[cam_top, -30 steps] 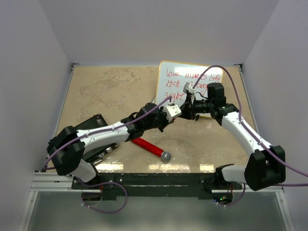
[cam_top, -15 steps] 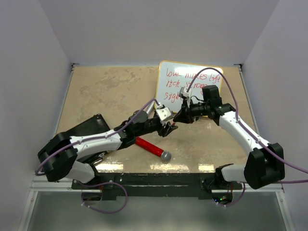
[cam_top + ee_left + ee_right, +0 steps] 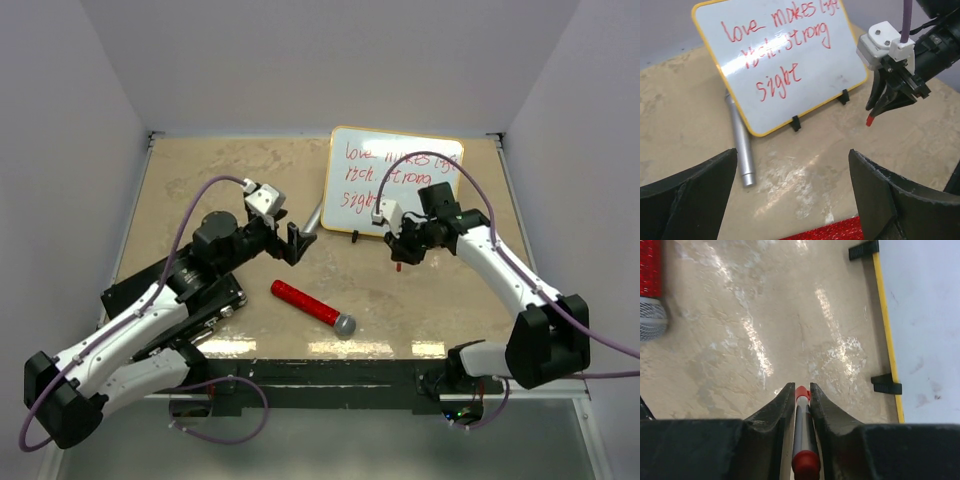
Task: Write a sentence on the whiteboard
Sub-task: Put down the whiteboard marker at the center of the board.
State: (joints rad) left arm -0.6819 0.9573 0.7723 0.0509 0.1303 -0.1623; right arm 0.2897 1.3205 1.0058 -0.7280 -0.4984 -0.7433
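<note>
Small white glossy whiteboard [image 3: 790, 55] with a thin yellowish light-wood frame stands tilted on black clip feet at the far right of the beige stone-look table [image 3: 210, 180].

Red handwritten sentence [image 3: 782, 47] in three lines, roughly "love makes life / rich. strong / sight". Glare blurs the start of line two.

Right gripper [image 3: 801, 390]: jaws narrow, clamped on a silver-barrelled marker with a red tip [image 3: 801, 412]. It sits in front of the board's lower edge, near it. The tip points down at the table and is off the board.

Left gripper [image 3: 790, 165]: jaws wide, nothing between them. It is well left of the board and faces it.

A silver pen-like tube [image 3: 740, 142] lies on the table just beside the board's left edge.

A red cylinder with a grey mesh end [image 3: 312, 307] lies between the arms.

A black flat box [image 3: 130, 288] sits mostly under the left arm; can't tell its contents.
</note>
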